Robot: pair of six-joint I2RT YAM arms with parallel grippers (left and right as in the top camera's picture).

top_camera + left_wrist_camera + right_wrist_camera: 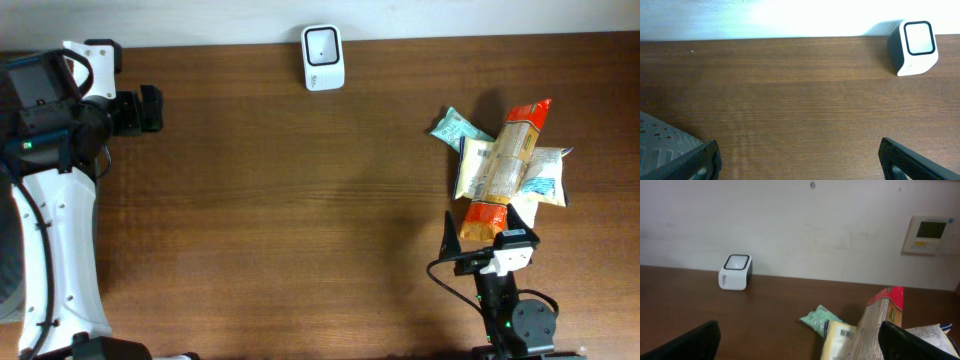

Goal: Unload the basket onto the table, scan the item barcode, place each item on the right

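Observation:
The white barcode scanner (322, 57) stands at the table's far edge, its dark window facing up; it also shows as the scanner (914, 45) and the scanner (735, 271). A pile of packets lies at the right: a long orange-red packet (510, 165) on top, a yellow-white packet (476, 165) with a barcode (844, 333), a green packet (455, 127) and a white-blue packet (548, 182). My right gripper (487, 230) is open just in front of the pile, holding nothing. My left gripper (152, 108) is open at the far left, well away from the scanner.
The wooden table (300, 220) ends at a white wall behind the scanner. A wall panel (930, 234) hangs at the right. The left arm's white link reaches along the table's left side.

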